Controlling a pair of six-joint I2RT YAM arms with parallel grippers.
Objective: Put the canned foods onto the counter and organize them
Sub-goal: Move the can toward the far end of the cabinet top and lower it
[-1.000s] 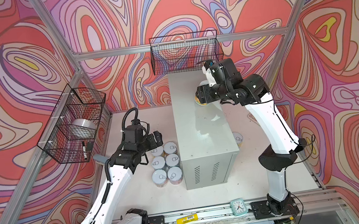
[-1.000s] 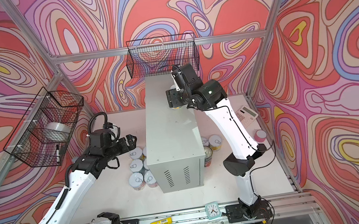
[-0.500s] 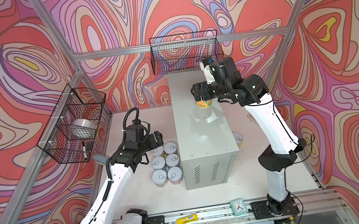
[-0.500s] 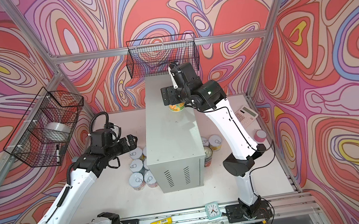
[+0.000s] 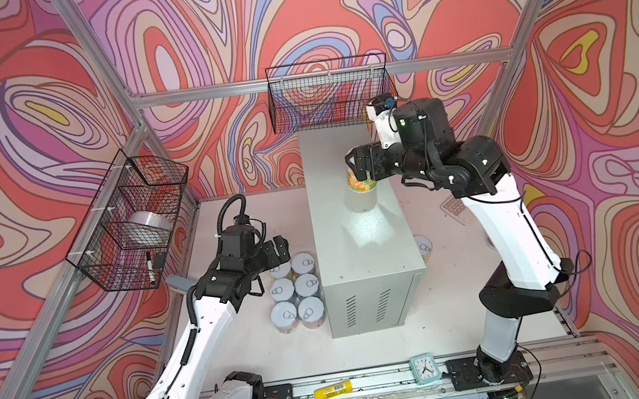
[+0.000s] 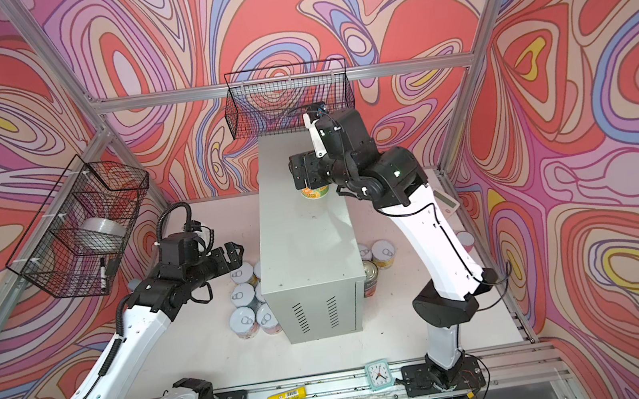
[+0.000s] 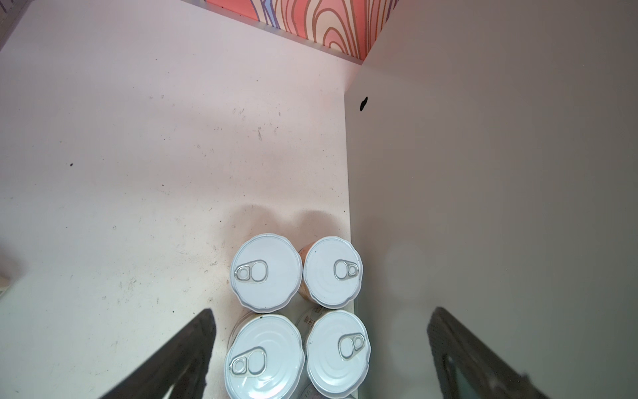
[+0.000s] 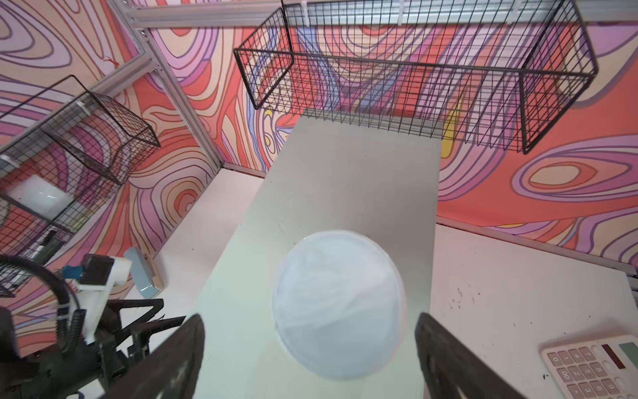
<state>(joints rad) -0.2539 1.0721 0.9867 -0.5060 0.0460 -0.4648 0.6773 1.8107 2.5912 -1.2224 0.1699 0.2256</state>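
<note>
Six cans (image 5: 306,285) beside counter (image 5: 367,253); basket (image 5: 331,94) above rear.

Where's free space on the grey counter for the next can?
The counter is bare from the orange can forward to its vented end, and back toward the wire basket. Crowded: six cans on the tabletop against its side wall.

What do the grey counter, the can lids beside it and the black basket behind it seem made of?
The counter looks like painted sheet metal, light grey, semi-glossy: its top reflects softly and one face has punched vent slots. The can lids look like bare metal, perhaps aluminium or tinplate: pressed rings, pull tabs. The basket seems black-coated wire: a thin welded grid.
</note>
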